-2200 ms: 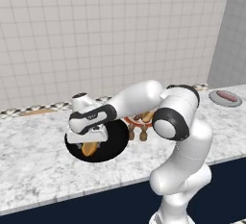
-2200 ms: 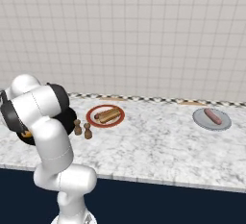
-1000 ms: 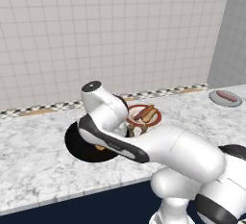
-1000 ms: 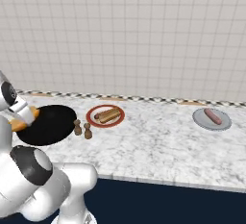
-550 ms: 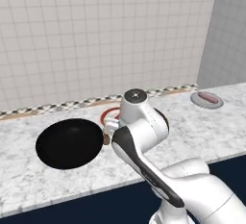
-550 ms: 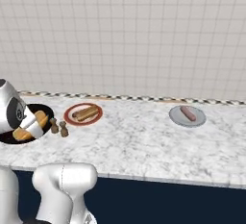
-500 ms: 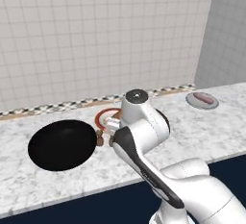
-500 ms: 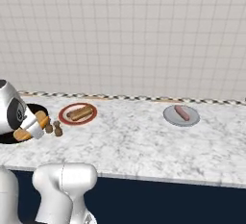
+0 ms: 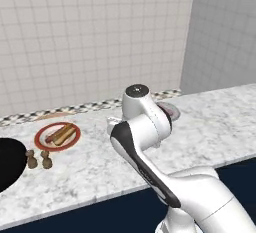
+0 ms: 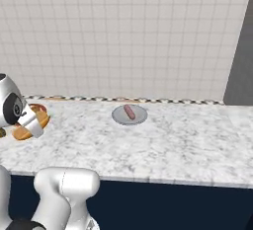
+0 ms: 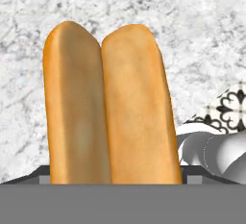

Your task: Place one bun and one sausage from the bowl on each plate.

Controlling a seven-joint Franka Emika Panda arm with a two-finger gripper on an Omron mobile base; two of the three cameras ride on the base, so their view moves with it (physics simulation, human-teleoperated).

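Note:
A golden split bun [image 11: 110, 107] stands between my jaws close to the camera, and my gripper [image 10: 30, 125] is shut on it. In the right base view the bun [image 10: 22, 133] hangs just above the marble counter at the far left. The grey plate [image 10: 118, 117] lies further right with one sausage [image 10: 129, 111] on it. Behind my hand is the white red-rimmed plate [image 9: 42, 133], carrying a bun and a sausage [image 9: 61, 135]. The black bowl [image 9: 7, 163] sits at the left edge of the left base view. My arm partly hides the grey plate [image 9: 172, 111] there.
Two small brown shakers [image 9: 39, 162] stand between the bowl and the red-rimmed plate. A tiled wall runs behind the counter, with a patterned border [image 10: 188, 101] at its foot. The counter's front edge [image 10: 173, 180] drops to dark cabinets.
The base has driven right, so the bowl and plates slid left in both views. The bun left the bowl in my gripper and travels with it.

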